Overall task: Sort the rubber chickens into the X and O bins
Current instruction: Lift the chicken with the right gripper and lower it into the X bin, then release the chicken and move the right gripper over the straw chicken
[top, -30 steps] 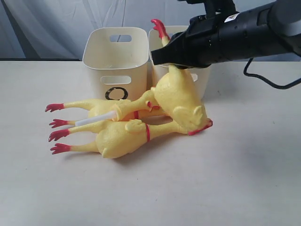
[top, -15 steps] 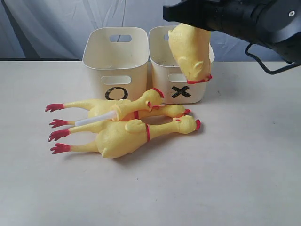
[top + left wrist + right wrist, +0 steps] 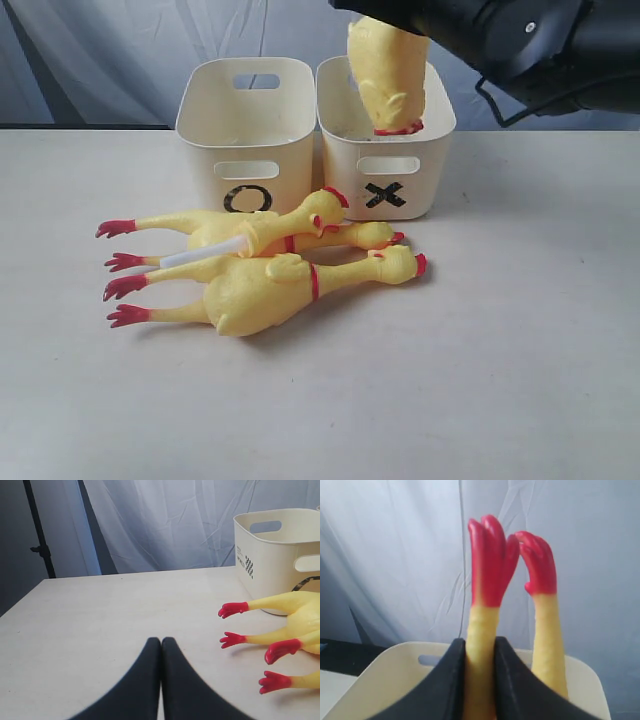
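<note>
Yellow rubber with red trim is what catches the eye: one fat chicken hangs head down from the black right arm, over the opening of the X bin, its red-combed head at about the level of the rim. In the right wrist view the right tool is clamped on one of this chicken's yellow legs, a black finger pressed to each side, while the second leg stands free beside it and both red feet point straight up, with the cream bin beneath. The O bin stands just beside the X bin, to its left in the exterior view, the two tubs touching or nearly so. Three other chickens lie in a close heap on the pale table in front of the bins, red feet toward the left of that view and heads toward the right. The front chicken is a fat one. The back chicken has its head in front of the X bin. The slim chicken lies on top of the other two. A white strip lies along the heap; I cannot tell what it is. The left tool is closed with its black tips pressed together and holds nothing. It hangs low over bare table near the heap's red feet. A grey-blue curtain hangs behind it all.
</note>
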You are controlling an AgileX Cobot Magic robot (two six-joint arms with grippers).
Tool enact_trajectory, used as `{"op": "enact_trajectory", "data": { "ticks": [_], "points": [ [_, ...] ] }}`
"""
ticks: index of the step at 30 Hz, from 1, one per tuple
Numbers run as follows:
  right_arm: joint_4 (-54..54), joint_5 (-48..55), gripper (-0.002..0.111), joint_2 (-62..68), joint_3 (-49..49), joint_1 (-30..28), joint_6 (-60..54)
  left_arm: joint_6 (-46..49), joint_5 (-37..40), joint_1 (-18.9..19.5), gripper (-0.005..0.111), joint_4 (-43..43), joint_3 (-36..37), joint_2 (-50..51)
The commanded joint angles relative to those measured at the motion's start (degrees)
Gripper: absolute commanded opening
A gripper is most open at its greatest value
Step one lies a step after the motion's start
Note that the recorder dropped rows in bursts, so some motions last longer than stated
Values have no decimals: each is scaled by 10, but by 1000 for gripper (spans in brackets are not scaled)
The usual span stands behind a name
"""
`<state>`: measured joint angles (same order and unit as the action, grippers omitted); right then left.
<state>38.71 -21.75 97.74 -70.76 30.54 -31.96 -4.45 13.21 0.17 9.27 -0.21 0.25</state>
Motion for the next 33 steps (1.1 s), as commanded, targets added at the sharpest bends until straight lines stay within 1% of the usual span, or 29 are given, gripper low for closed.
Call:
{"op": "enact_trajectory", "data": {
  "ticks": [1,4,10,15,21,27,30,33],
  "points": [
    [-43,-41,-1,30,-27,-1,1,-2,1,3,0,0,2,-3],
    [-59,-52,-1,55,-41,-1,1,-2,1,3,0,0,2,-3],
    [-89,-127,-1,114,-67,-1,1,-2,1,3,0,0,2,-3],
    [-89,-147,-1,161,-94,-4,-6,-2,1,3,0,0,2,-3],
    [-85,-146,-1,199,-107,-9,-39,-2,0,3,0,1,2,-3],
    [-34,-129,-1,216,-107,-16,-47,-2,0,3,0,6,2,-3],
    [-19,-107,-1,217,-107,-21,-47,-2,0,3,0,8,2,-3],
    [-10,-106,-1,217,-107,-21,-56,-2,0,3,0,8,2,-3]
  ]
}}
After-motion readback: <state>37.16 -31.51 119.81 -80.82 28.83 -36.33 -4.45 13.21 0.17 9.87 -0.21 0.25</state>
